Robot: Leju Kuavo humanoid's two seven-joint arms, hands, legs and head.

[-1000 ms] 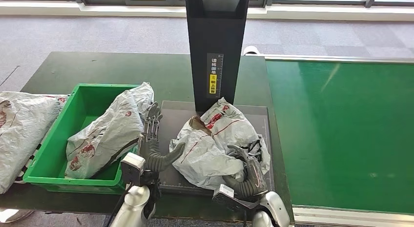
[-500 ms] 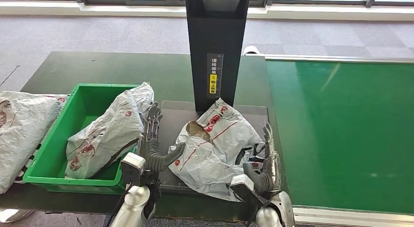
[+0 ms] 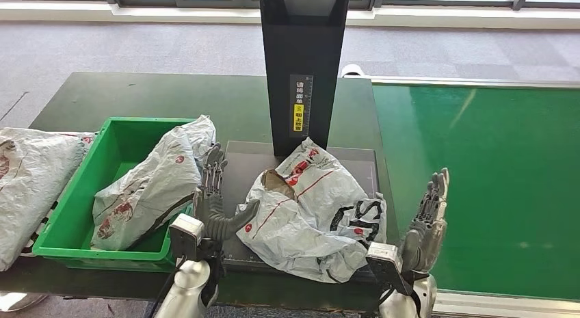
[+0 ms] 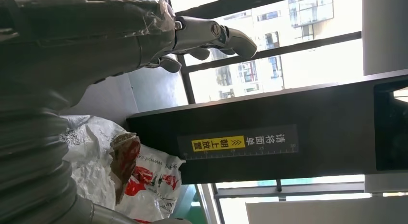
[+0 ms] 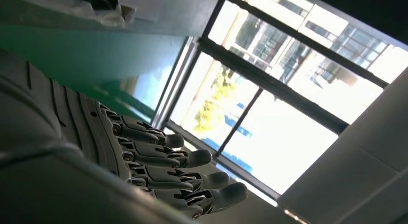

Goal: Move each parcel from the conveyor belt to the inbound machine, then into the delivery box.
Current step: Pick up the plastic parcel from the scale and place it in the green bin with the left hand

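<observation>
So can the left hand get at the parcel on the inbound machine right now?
Probably yes. The left hand is open right beside the parcel on the inbound machine, with nothing between them, and the right hand is off to the side.

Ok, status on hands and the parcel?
Left hand open beside the parcel. Right hand open, off it, over the belt. Parcel on the machine plate. Another parcel in the bin.

Head view looks down over tabletop (image 3: 137, 92). Left wrist view, turned sideways, sits close behind left hand (image 4: 144, 36); both share black scanner column (image 3: 301, 72) and parcel (image 3: 308, 208).
</observation>
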